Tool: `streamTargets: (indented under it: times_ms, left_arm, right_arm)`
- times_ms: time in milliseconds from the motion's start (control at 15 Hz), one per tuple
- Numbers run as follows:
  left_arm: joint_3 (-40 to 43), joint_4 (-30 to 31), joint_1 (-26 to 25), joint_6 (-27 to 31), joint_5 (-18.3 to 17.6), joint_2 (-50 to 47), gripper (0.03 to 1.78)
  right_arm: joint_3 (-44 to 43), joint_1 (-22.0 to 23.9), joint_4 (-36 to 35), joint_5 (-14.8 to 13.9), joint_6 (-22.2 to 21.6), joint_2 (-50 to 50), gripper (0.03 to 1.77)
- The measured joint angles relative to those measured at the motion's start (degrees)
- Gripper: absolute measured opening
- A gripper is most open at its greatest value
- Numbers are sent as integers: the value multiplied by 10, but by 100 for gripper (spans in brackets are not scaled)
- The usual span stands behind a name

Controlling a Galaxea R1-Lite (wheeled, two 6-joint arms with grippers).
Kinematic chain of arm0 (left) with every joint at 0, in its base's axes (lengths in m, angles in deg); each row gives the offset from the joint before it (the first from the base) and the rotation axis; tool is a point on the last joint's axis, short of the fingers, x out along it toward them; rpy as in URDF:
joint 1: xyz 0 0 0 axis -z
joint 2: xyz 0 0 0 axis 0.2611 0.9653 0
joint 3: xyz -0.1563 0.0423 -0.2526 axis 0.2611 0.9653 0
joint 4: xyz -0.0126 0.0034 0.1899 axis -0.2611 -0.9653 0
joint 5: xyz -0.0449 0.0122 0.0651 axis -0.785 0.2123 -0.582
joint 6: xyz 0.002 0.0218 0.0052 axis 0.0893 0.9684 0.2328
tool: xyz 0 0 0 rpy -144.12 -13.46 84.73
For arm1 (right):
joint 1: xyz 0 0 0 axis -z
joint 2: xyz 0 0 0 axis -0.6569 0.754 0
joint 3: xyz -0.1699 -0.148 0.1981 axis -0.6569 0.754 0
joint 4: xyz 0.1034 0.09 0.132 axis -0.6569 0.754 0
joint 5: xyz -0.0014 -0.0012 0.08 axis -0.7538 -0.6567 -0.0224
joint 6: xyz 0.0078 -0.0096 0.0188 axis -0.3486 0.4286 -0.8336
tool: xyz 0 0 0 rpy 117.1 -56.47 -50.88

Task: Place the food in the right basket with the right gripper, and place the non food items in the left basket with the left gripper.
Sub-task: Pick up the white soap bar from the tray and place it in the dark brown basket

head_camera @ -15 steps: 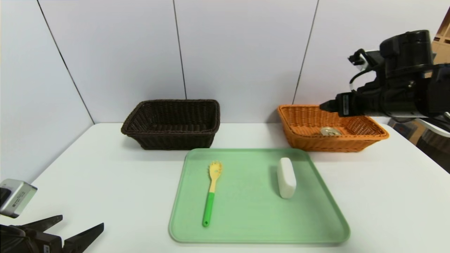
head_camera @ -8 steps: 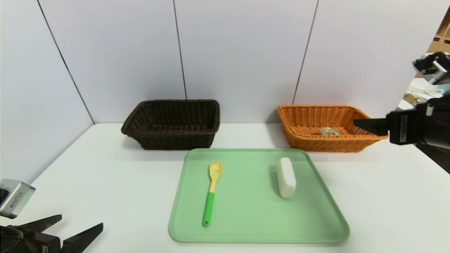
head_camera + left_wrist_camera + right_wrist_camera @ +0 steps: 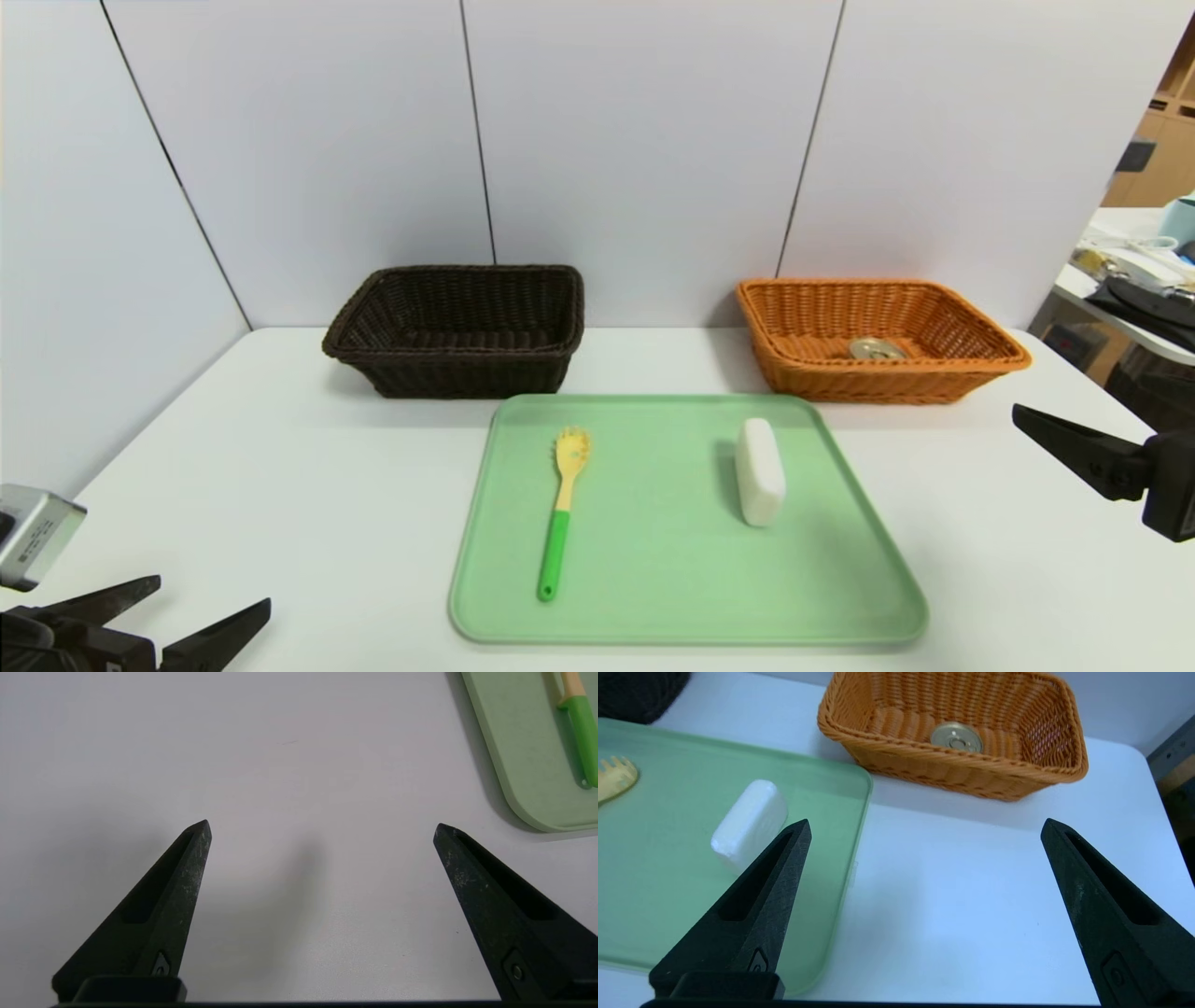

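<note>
Here, the white tabletop (image 3: 280, 467) carries a pale green rectangular plastic tray (image 3: 672, 579) at centre. At 11 o'clock from the tray stands the dark brown woven basket (image 3: 457, 327); at 1 o'clock stands the orange woven basket (image 3: 803, 317), with a round metal tin (image 3: 878, 348) lying inside it. On the tray lie a white rectangular block (image 3: 760, 471) toward 3 o'clock and a yellow-headed, green-handled pasta fork (image 3: 560, 509) toward 9 o'clock. The right gripper (image 3: 924, 828) hovers at 3 o'clock, fingers spread, empty. The left gripper (image 3: 322, 828) sits at 8 o'clock, fingers spread, empty.
</note>
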Motion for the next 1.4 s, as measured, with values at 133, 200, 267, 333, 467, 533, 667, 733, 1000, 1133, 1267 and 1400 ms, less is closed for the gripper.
streamTargets:
  times_ms: [133,200,267,333,467,533,667,733,1000,1133,1267,1400]
  left_arm:
    - [4,0,0,0,0,-1,169]
    - [5,0,0,0,0,-3,169]
    - [7,0,0,-1,0,-5,169]
    - [10,0,0,-2,0,-7,169]
    - [13,3,0,-4,-5,-10,169]
    - [10,9,0,-5,-6,-10,169]
    - [-1,19,10,-6,-6,-7,169]
    - [-13,19,19,-6,-6,-2,169]
    - [-79,20,65,-9,1,34,169]
    - [-122,21,119,-17,26,67,169]
    - [-173,20,192,-36,69,110,169]
    - [-225,18,253,-55,101,157,169]
  right_arm:
    - [60,0,-79,10,17,-16,169]
    - [83,0,-105,12,25,-23,169]
    - [95,0,-122,13,27,-30,169]
    - [99,1,-124,13,28,-33,169]
    - [103,1,-123,13,28,-37,169]
    - [105,2,-123,13,28,-38,169]
    - [106,1,-121,14,28,-37,169]
    - [106,1,-122,14,28,-35,169]
    - [107,-2,-124,14,26,-24,169]
    - [107,-4,-123,14,25,-18,169]
    - [108,-6,-124,14,24,-12,169]
    - [108,-8,-124,14,24,-8,169]
